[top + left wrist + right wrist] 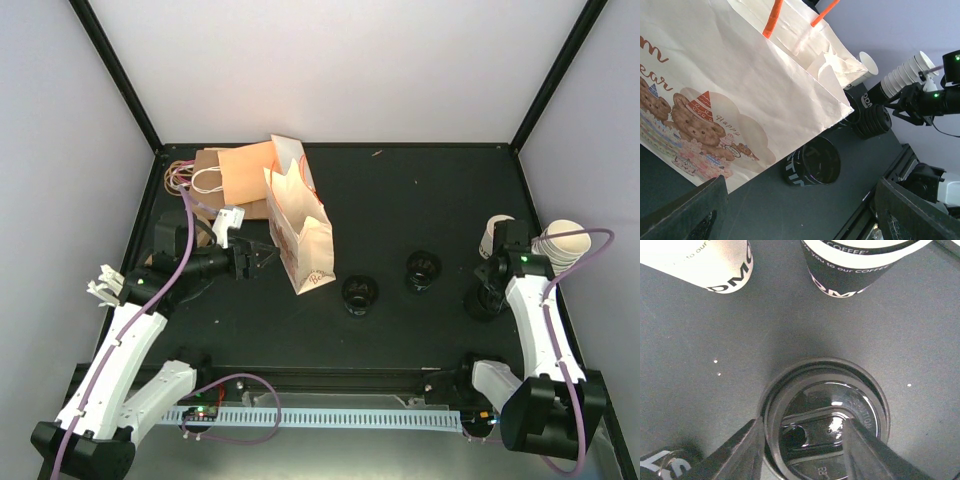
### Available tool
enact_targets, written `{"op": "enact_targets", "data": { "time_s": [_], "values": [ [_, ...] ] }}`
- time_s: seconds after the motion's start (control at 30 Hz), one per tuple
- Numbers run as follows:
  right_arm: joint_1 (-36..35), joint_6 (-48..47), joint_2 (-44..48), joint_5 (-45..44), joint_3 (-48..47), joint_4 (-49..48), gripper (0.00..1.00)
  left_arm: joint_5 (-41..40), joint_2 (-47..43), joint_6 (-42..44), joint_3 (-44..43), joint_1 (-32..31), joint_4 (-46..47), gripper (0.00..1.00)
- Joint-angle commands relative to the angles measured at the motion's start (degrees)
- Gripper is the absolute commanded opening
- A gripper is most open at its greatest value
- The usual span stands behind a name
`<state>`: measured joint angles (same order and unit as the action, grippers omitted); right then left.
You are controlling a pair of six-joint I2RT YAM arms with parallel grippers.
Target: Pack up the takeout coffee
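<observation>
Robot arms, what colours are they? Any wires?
The left arm and right arm have white shells with black joints. A purple cable runs along each. The left end effector and right end effector are black, with a green light near the right one.

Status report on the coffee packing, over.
Left gripper open beside paper bag. Right gripper straddling black lid, grip unclear. Coffee cup on table beyond lid, untouched. Cup stack close by.
</observation>
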<state>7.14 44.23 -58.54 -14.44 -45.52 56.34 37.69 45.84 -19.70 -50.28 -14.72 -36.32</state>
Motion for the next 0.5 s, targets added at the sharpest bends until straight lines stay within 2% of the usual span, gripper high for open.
{"op": "enact_targets", "data": {
  "time_s": [0.0, 0.03, 0.07, 0.47],
  "values": [
    [-0.3, -0.5, -0.3, 0.1, -1.8, -0.3, 0.41, 0.8, 0.2, 0.8, 0.2, -0.2, 1.9, 0.83],
    [-0.4, -0.7, -0.6, 0.4, -1.8, -0.6, 0.35, 0.8, 0.2, 0.8, 0.3, -0.2, 2.0, 0.83],
    [-0.5, -0.8, -0.9, 0.8, -1.8, -0.8, 0.34, 0.8, 0.2, 0.7, 0.3, -0.2, 2.0, 0.83],
    [-2.6, -0.4, -3.0, 1.1, -0.9, -2.4, 0.33, 0.9, 0.5, 1.1, 0.3, -0.2, 2.1, 0.83]
  ]
}}
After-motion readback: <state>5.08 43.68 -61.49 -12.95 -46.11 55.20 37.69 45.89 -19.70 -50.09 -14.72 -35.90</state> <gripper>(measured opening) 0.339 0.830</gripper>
